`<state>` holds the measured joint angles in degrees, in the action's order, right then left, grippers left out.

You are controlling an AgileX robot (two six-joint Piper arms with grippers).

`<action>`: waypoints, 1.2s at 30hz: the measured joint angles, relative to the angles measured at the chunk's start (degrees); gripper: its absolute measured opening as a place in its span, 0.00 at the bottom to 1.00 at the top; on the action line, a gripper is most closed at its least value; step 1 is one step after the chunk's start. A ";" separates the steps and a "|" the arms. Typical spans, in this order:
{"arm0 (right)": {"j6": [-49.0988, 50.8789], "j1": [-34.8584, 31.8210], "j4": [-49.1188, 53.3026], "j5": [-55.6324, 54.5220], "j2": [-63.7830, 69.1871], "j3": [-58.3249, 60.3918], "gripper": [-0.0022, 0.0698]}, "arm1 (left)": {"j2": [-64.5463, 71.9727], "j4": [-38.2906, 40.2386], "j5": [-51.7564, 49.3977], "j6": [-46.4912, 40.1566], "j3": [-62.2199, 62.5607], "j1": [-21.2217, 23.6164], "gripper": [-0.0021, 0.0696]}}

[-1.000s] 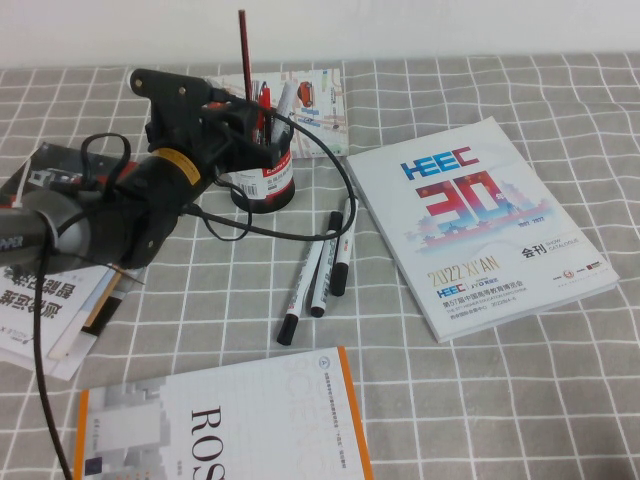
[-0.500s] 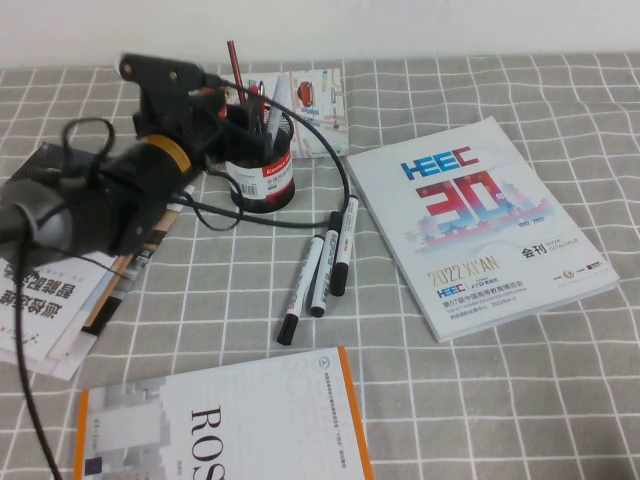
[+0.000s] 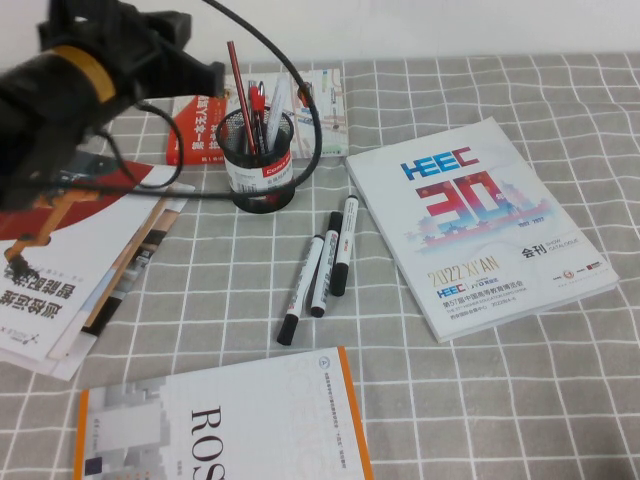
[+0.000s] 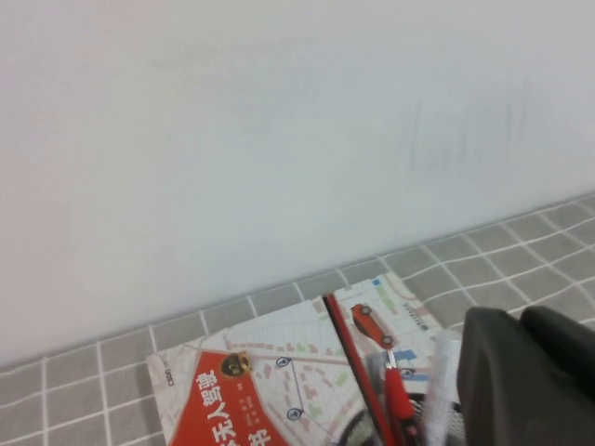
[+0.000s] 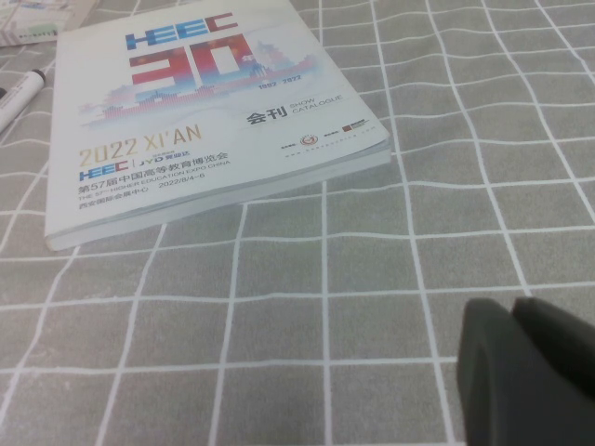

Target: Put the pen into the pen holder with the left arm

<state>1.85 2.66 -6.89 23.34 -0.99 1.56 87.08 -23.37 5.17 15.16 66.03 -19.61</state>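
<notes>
While the left arm [image 3: 60, 90] sits raised at the table's 10 o'clock corner, you can see the pen [image 3: 238, 92] standing in the holder [image 3: 259, 160], leaning slightly toward 11 o'clock, nothing gripping it. It shares the cup with a short red pen [image 3: 256, 108] and a white marker [image 3: 273, 110].

Left gripper [image 3: 175, 60]: blurred in the high view, above and to the 9 o'clock side of the holder, clear of it. Its wrist view shows only a dark fingertip [image 4: 521, 376] in the corner, with the pen [image 4: 358, 376] and a red-and-map booklet [image 4: 270, 381] below. You can't tell the jaw state from either view.

Right gripper [image 5: 525, 372]: seen only in its own wrist view, low over the grey checked cloth [image 5: 279, 325] near the white HEEC catalogue [image 5: 200, 111]. Two dark fingertips sit close together with nothing between them; whether fully clenched, can't tell.

Rest of the table, high view:
- three markers [image 3: 322, 265] on the cloth at 5 o'clock from the holder
- HEEC catalogue [image 3: 475, 225] at 3 o'clock
- orange-edged book [image 3: 225, 425] at 6 o'clock
- stack of papers [image 3: 70, 270] at 9 o'clock
- black cable [image 3: 300, 120] loops from the arm past the holder's 3 o'clock side
</notes>
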 joint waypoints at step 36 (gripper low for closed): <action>0.00 0.00 0.00 0.00 0.00 0.00 0.01 | -79.59 4.24 -21.66 14.47 -52.73 -0.97 0.03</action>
<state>1.85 2.66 -6.89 23.34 -0.99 1.56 7.49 -19.14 -16.49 29.62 13.29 -20.58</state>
